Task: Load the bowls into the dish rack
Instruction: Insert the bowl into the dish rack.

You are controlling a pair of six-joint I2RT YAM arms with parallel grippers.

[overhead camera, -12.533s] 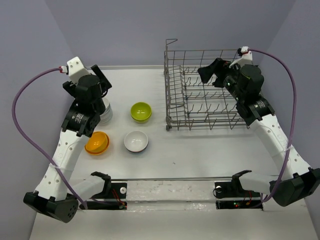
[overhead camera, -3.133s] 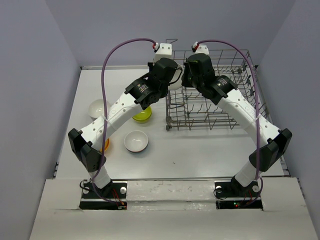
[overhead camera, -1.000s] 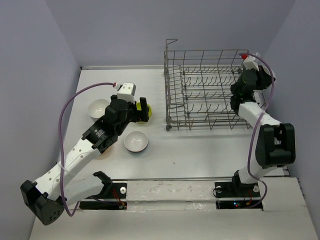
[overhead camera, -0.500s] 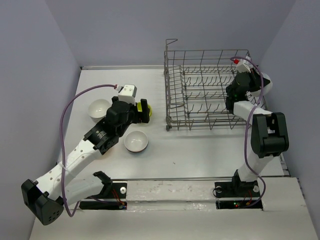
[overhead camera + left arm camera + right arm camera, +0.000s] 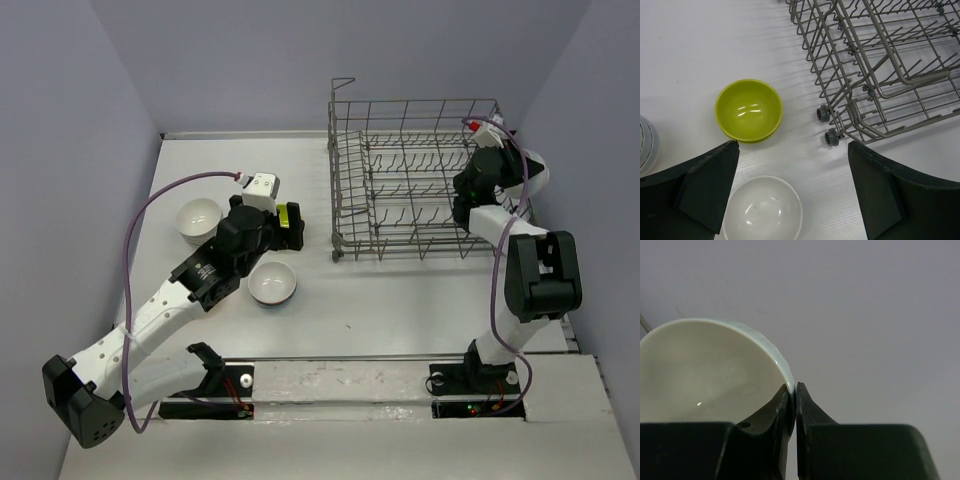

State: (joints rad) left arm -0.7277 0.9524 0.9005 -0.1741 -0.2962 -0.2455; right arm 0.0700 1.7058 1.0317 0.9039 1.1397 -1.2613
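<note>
While the left end effector (image 5: 792, 165) hangs over the bench (image 5: 685, 45) with its fingers wide apart and nothing between them, the right end effector (image 5: 792, 390) is clamped on the rim of a pale bowl (image 5: 705, 370), the two fingers pinched close on its edge. In the overhead view, that pale bowl shows at the right-hand end of the dish rack (image 5: 405, 185), at its far right side; whether it sits inside the wires or just beyond them cannot be told. Below the left wrist a lime green bowl (image 5: 748, 110) stands upright on the bench, just left of the rack's near left corner and clear of its wires. A white bowl (image 5: 762, 210) stands upright nearer the arm bases, close beside the green one but not touching it, and in the wrist view it lies between the parted fingers. A stack of white bowls (image 5: 198, 218) stands farther left on the bench, apart from both, with the left arm's cable arching above it.
</note>
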